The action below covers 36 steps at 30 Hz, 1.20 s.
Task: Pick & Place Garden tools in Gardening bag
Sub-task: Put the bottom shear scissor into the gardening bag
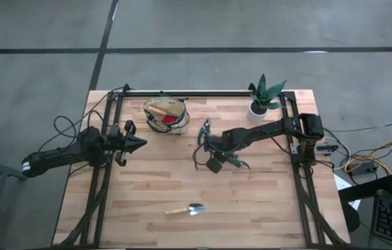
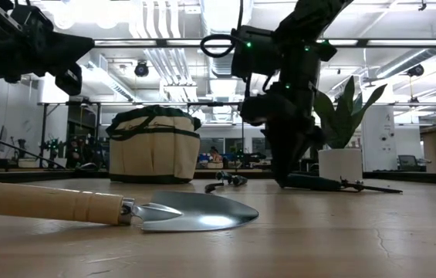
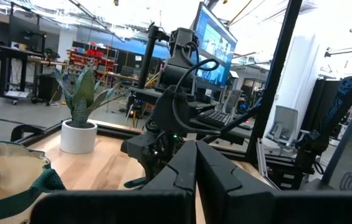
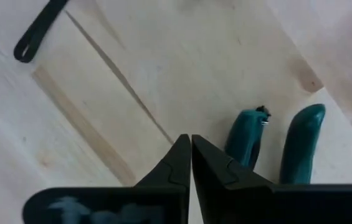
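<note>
Right gripper [image 1: 211,157] hovers mid-table, fingers pressed together and empty, beside the teal-handled shears [image 4: 275,144], while the bag [image 1: 166,114] sits near the table's [image 1: 265,208] far edge.

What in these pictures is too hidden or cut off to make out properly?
- Gardening bag: only something red shows inside in the high view; the low view sees just its outer wall.
- Teal-handled shears: the right wrist view shows only the handle ends; the right gripper, shut, covers the rest.
- Trowel: its handle is cut off by the low view's edge.
- Left gripper, shut, blocks part of the left wrist view.
</note>
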Motion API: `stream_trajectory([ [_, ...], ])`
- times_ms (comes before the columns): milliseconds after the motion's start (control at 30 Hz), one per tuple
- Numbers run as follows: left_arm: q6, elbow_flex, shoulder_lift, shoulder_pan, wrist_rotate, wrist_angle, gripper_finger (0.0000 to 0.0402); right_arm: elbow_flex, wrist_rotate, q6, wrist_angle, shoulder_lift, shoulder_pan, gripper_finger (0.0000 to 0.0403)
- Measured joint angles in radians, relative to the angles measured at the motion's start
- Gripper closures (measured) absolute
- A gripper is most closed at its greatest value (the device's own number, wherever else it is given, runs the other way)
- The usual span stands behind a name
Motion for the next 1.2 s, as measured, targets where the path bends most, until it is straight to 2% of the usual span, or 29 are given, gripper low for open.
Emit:
stream_trajectory([
  [167, 0.0, 0.0, 0.0, 0.0, 0.0, -0.001, 0.0392, 0.02, -0.027, -0.004, 0.004, -0.001, -0.002, 0.0394],
  [333, 0.0, 0.0, 0.0, 0.0, 0.0, -0.002, 0.0392, 0.054, -0.11, -0.042, -0.014, -0.025, 0.0, 0.0394],
  [600, 0.0, 0.0, 0.0, 0.0, -0.001, -0.006, 0.0392, 0.098, -0.129, -0.057, -0.213, -0.051, -0.003, 0.0387],
  [700, 0.0, 0.0, 0.0, 0.0, -0.001, -0.006, 0.0392, 0.085, -0.147, -0.055, -0.219, -0.053, -0.004, 0.0358],
  [800, 0.0, 0.0, 0.0, 0.0, -0.001, -0.006, 0.0392, 0.072, -0.149, -0.044, -0.215, -0.053, -0.005, 0.0313],
  [1000, 0.0, 0.0, 0.0, 0.0, -0.001, -0.005, 0.0392, 0.064, -0.058, -0.047, -0.2, -0.053, -0.009, 0.0225],
  [1200, 0.0, 0.0, 0.0, 0.0, 0.0, -0.002, 0.0392, 0.03, -0.052, -0.045, -0.153, -0.053, -0.011, 0.0206],
])
